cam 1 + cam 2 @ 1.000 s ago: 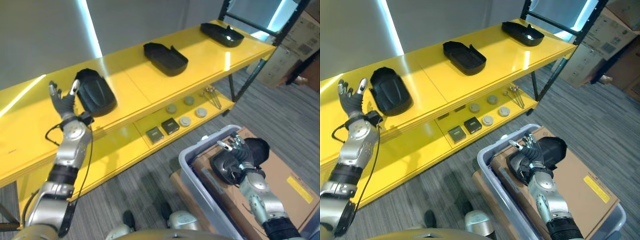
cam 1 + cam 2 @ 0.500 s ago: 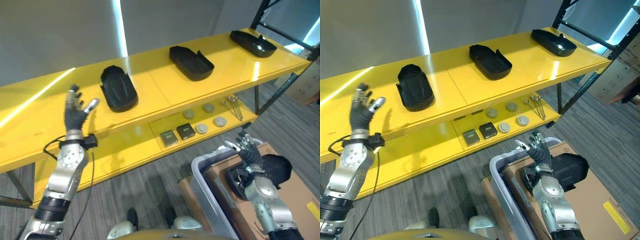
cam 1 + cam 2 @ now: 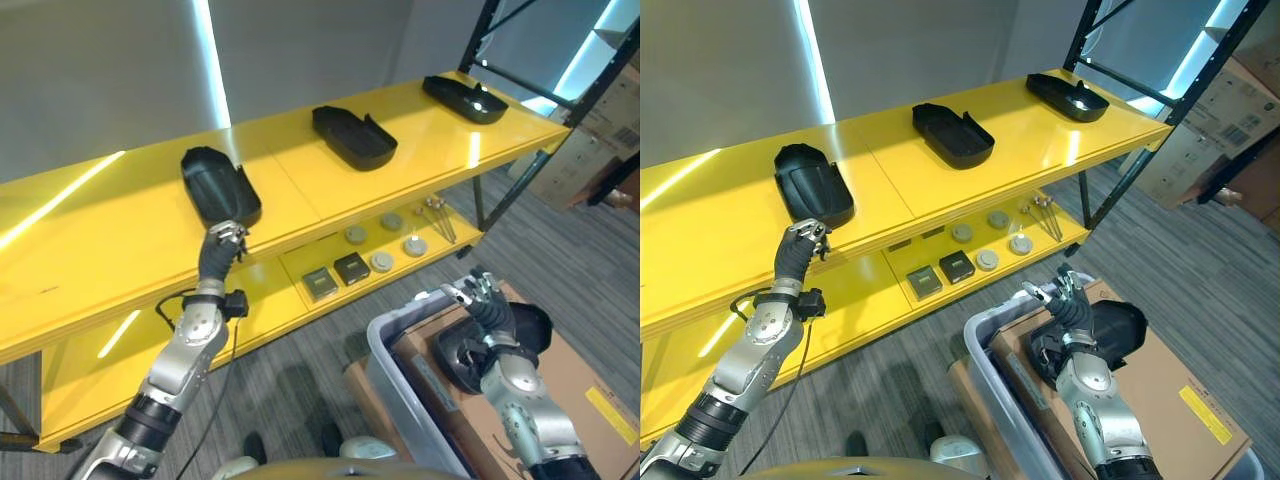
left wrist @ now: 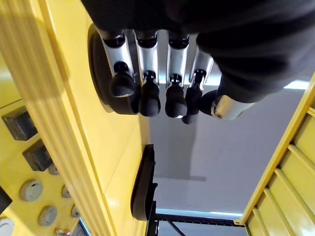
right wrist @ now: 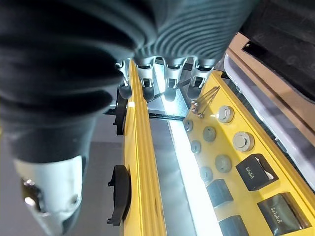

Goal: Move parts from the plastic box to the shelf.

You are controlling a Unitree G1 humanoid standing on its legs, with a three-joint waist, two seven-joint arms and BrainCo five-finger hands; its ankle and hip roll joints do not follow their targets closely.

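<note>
Left hand [image 3: 222, 243]: has dropped from raised to shelf [image 3: 120, 215] edge, fingers curled, empty
Placed part [image 3: 220, 187]: on shelf, released
Right hand [image 3: 483, 305]: fingers spread above next part [image 3: 500, 338] in plastic box [image 3: 400, 375]

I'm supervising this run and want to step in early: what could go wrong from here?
The left hand, fingers curled, sits at the shelf's front edge right below the nearest black part; lifting carelessly might nudge that part. The right hand hovers open over the black part on the cardboard in the plastic box, not gripping it, so a grasp could slip.
</note>
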